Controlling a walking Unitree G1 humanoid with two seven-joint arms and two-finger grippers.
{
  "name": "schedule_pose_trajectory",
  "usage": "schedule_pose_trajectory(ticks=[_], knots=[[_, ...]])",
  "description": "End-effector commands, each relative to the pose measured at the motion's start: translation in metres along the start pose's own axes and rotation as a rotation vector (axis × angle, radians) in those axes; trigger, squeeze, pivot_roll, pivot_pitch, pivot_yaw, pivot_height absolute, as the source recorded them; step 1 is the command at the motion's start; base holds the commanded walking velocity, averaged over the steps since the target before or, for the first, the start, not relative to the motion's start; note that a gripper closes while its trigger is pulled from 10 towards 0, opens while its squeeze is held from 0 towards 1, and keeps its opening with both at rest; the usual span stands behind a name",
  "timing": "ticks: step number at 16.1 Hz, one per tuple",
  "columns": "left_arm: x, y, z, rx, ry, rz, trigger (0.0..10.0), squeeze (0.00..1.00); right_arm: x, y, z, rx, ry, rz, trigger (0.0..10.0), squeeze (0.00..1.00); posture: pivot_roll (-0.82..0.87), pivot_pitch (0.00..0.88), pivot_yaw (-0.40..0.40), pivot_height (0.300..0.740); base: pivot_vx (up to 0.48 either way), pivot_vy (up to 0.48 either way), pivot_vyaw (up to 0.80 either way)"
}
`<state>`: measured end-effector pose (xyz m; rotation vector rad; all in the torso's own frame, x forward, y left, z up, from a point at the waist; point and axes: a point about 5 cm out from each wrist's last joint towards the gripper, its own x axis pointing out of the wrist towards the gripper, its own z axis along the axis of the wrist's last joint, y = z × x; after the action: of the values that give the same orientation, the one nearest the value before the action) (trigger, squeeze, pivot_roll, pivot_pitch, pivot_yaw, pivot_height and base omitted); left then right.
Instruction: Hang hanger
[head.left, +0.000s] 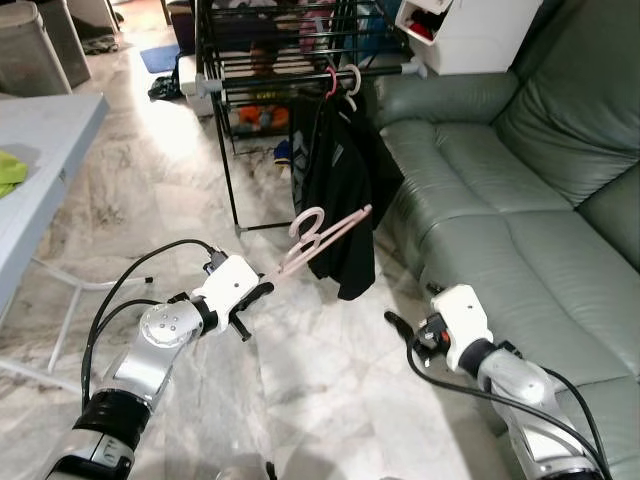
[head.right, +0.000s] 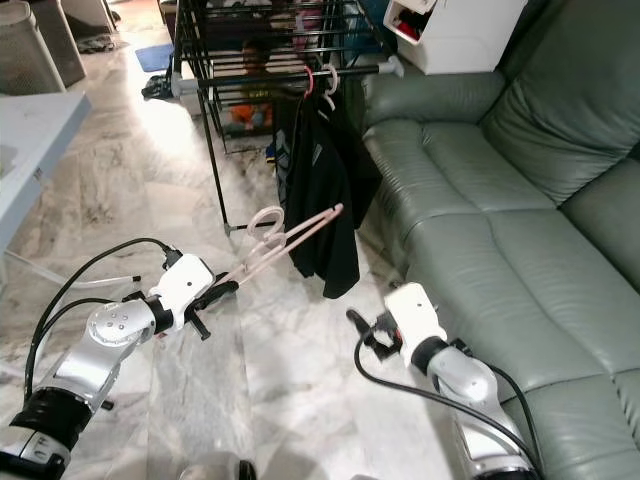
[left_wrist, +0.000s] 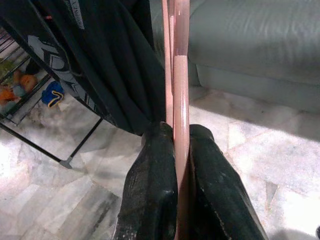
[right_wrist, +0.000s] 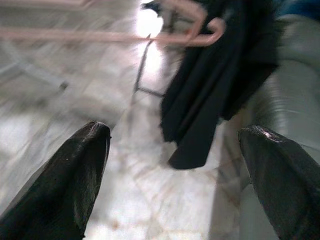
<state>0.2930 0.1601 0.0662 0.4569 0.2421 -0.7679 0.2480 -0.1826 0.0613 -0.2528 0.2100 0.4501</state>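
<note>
Carrying a pink hanger toward the rack, pinched tight in the left gripper and sticking out past its fingertips, hook up. Far ahead of it, the rail, with black clothes on two hangers. Beside it, low, the right gripper, spread wide, holding nothing. Next, probably: lift, reach forward, drop hook over rail.

left pincer clamped; right pincer spread.

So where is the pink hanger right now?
The pink hanger is clamped in the left gripper, held up over the floor, just in front of the black clothes on the rack.
</note>
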Motion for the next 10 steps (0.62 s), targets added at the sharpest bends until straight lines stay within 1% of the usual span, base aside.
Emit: schedule_pose_trajectory(ticks=[1, 3, 7, 10], knots=[[0.0009, 0.0037, 0.0039, 0.006, -0.026, -0.002, 10.0, 0.0, 0.0025, -0.0062, 0.0082, 0.009, -0.04, -0.051, 10.0, 0.0, 0.01, 0.0, 0.004, 0.74, 0.0, 0.394, -0.42], [0.0015, 0.0034, 0.0029, -0.013, -0.033, 0.002, 10.0, 0.0, 0.0029, -0.0049, 0.0068, 0.01, -0.039, -0.062, 10.0, 0.0, 0.01, 0.0, 0.001, 0.74, 0.0, 0.463, -0.8], [0.0055, 0.0032, 0.0069, 0.013, -0.065, 0.012, 10.0, 0.0, 0.0075, -0.0037, 0.0116, 0.026, -0.069, -0.087, 10.0, 0.0, 0.01, 0.0, 0.001, 0.74, 0.0, 0.468, 0.0], [0.0076, -0.0016, 0.0087, 0.01, -0.081, 0.011, 10.0, 0.0, 0.0082, -0.0003, 0.0124, 0.018, -0.081, -0.074, 10.0, 0.0, 0.02, 0.0, 0.0, 0.74, 0.0, 0.466, 0.0]])
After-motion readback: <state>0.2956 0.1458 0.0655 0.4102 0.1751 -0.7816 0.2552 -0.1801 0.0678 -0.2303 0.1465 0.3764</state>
